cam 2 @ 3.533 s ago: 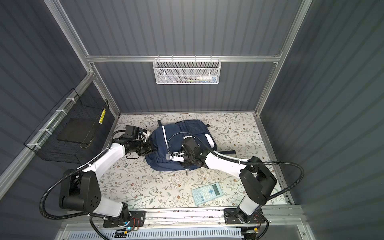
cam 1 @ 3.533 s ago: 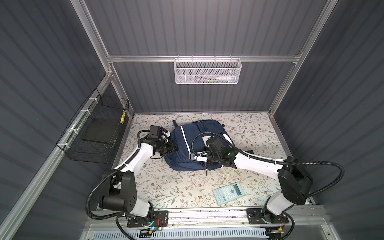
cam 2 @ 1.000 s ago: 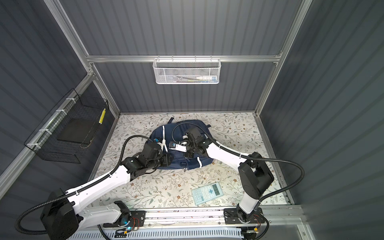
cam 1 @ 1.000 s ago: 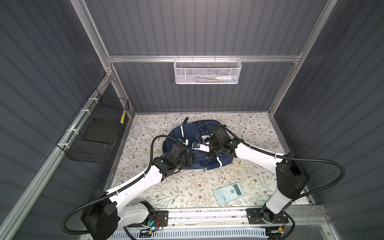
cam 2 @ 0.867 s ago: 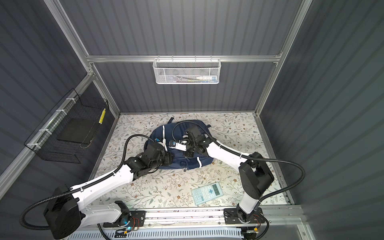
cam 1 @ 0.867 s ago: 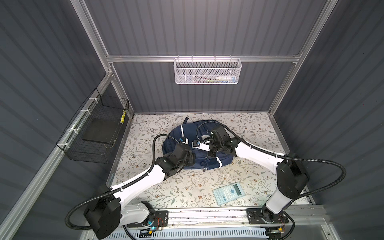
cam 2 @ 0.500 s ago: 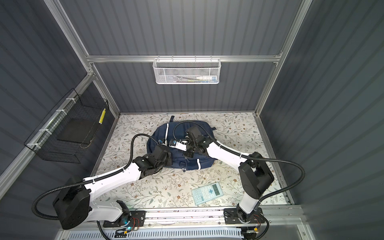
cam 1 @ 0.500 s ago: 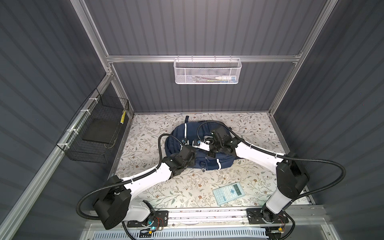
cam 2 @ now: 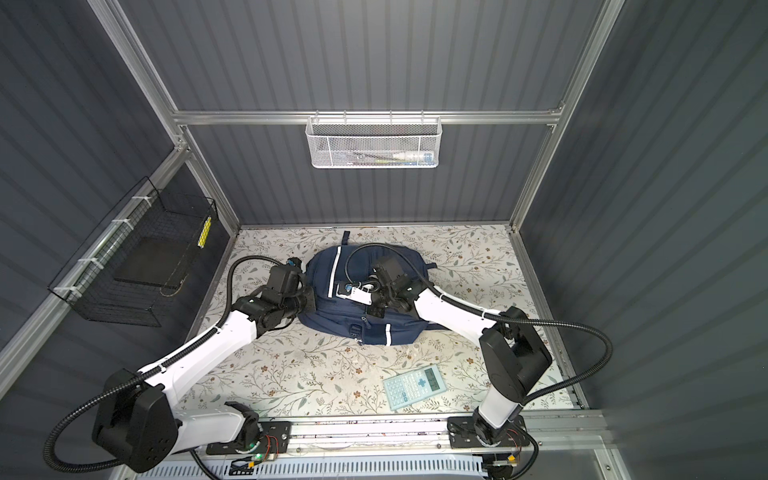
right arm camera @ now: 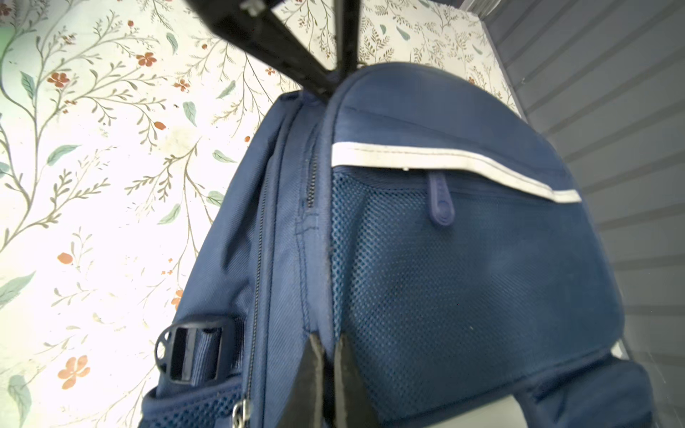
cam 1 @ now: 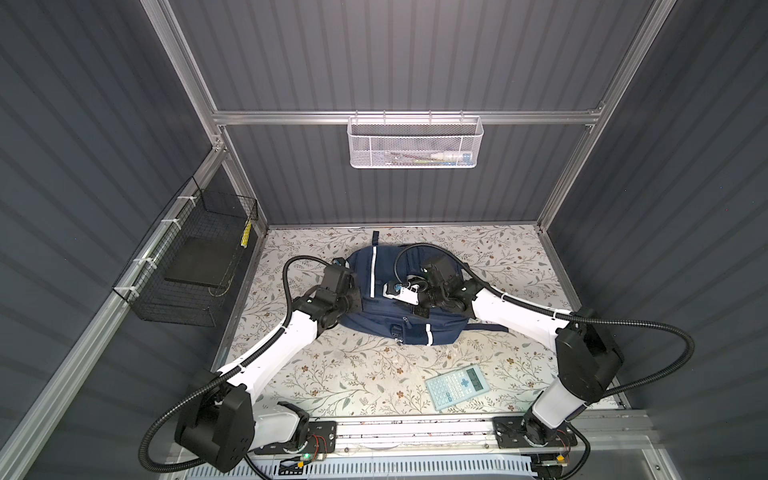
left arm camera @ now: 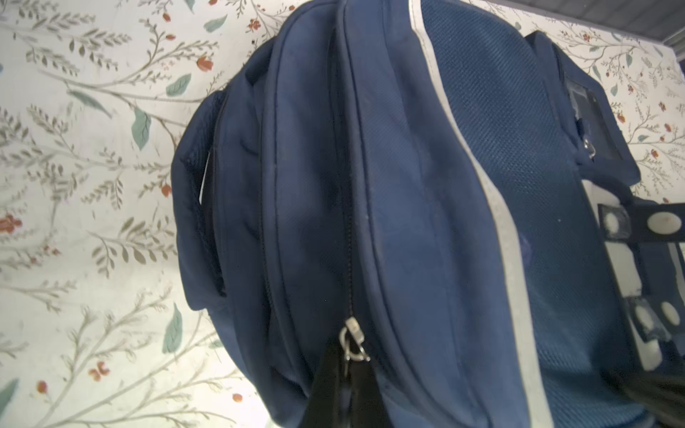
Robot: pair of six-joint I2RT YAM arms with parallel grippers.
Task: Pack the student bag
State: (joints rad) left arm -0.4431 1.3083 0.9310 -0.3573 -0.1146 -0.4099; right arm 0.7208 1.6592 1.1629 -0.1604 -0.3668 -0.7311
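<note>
Left hand (left arm camera: 346, 370), shifted leftward, and right hand (right arm camera: 329, 348) clamp student bag (cam 1: 386, 324), top pointing rearward.

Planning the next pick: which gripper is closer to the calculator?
Right. Right gripper pinches the bag at its middle, behind the calculator; left gripper grips its left edge, farther off.

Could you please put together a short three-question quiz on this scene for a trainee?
1. True or false: the pale blue rectangular calculator lies inside the large navy blue fabric backpack.
2. What does the left gripper pinch? A) the backpack's metal zipper pull B) a pen C) the calculator
3. Fill in: the white mesh basket hangs on the ___ wall.
Key: 1 false, it lies on the floral tabletop; 2 A; 3 back.
</note>
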